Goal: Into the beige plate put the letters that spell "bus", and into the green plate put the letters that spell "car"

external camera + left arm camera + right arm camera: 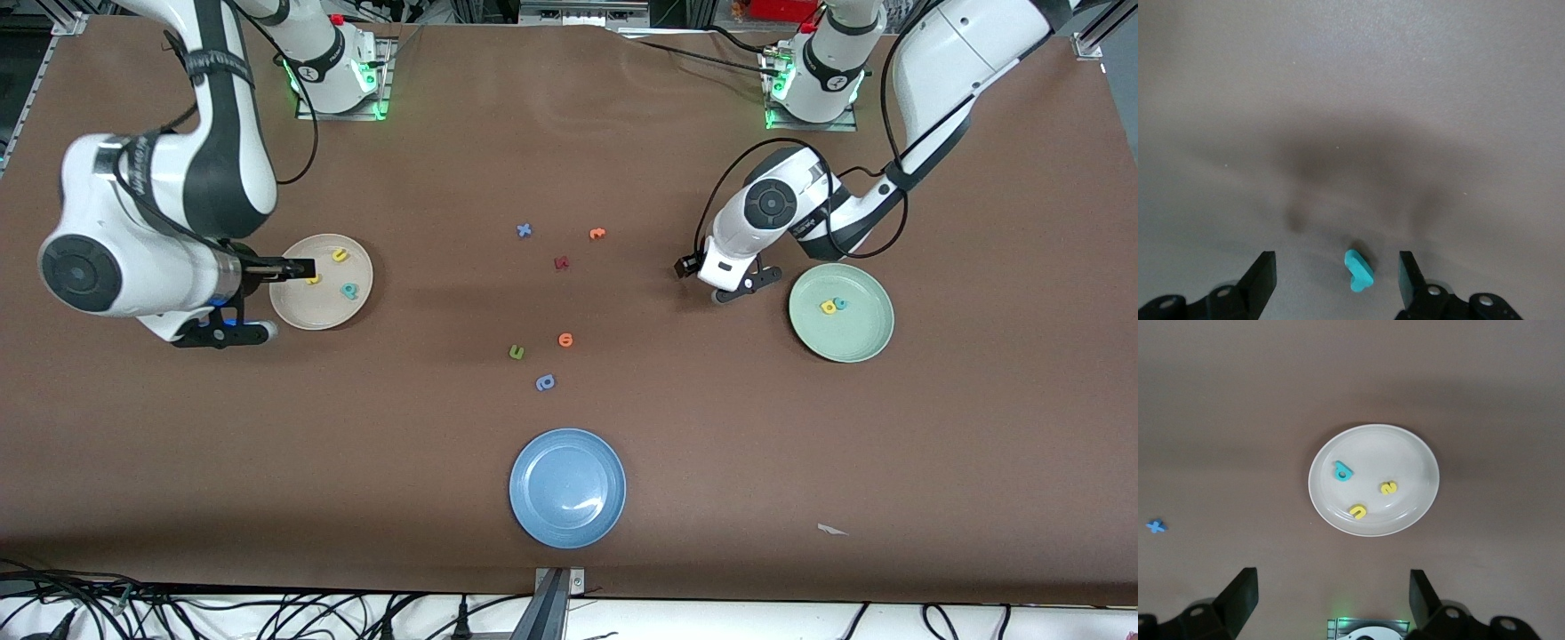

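The beige plate [1373, 480] sits at the right arm's end of the table and already holds the teal b [1342, 472], the yellow s [1388, 488] and the yellow u [1358, 511], so "bus" looks complete. The right gripper [1331, 603] hangs over this plate, jaws wide apart and empty; this arm is quickly withdrawing. The green plate [867, 342] lies at the left arm's end and holds a yellow a [829, 307] touching a small teal letter [840, 303], presumably the c. The step in hand is judged to be the pick of the last letter, the teal r [1359, 270]. In the left wrist view it lies flat on the table between the fingers of the left gripper [1338, 280], which sits low just beside the green plate, toward the table's middle. Its jaws stand apart, not touching the piece. The r sits nearer one finger [1407, 277] than the other, so centring before closing should keep it from being pushed sideways. The fingertips should reach the table surface, since the foam is thin and could slip out from under a high grip. A straight lift, a short carry over the green plate's rim and a low release should keep it from bouncing out.
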Robot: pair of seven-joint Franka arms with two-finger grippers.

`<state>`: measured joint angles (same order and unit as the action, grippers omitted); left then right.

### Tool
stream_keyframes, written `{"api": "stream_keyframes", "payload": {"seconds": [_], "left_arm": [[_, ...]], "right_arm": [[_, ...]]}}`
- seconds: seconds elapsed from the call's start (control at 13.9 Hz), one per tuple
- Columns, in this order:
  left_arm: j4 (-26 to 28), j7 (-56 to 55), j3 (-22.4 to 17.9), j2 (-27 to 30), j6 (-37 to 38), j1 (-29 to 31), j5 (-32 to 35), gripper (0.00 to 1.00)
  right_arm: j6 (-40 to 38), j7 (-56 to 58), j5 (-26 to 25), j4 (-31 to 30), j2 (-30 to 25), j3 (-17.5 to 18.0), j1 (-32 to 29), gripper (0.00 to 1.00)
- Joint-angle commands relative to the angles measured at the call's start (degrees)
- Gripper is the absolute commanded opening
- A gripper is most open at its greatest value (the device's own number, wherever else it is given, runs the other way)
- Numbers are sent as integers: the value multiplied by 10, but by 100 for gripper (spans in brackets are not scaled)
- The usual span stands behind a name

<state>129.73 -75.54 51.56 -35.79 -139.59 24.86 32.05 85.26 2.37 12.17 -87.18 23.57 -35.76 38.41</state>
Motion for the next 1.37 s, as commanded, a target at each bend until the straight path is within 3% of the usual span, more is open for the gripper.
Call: {"api": "stream_keyframes", "payload": {"seconds": [0.0, 0.22, 0.29, 0.43, 0.58, 0.86, 1.01, 1.29], "left_arm": [[-7, -26, -2, -14, -6, -1, 28, 82], [-7, -36, -1, -18, -6, -4, 28, 82], [-8, -41, -1, -19, -6, -7, 28, 80], [-9, -43, -1, -21, -6, -10, 28, 73], [-9, -43, -1, -24, -6, -10, 28, 67], [-10, -45, -1, -27, -6, -14, 28, 64], [-11, -50, -1, -31, -6, -17, 28, 59], [-14, -58, -1, -35, -6, -20, 28, 48]], "right_arm": [[-12, -1, -37, 15, -53, 43, -43, 100], [2, -51, -128, 1, -100, 225, -179, 100], [4, -78, -133, -19, -121, 271, -222, 100], [34, -84, -135, -63, -153, 325, -285, 100], [82, -79, -134, -113, -203, 405, -388, 100], [72, -73, -143, -122, -276, 410, -411, 100], [33, -72, -132, -81, -260, 360, -386, 100], [40, -72, -123, -53, -240, 356, -381, 100]]}}
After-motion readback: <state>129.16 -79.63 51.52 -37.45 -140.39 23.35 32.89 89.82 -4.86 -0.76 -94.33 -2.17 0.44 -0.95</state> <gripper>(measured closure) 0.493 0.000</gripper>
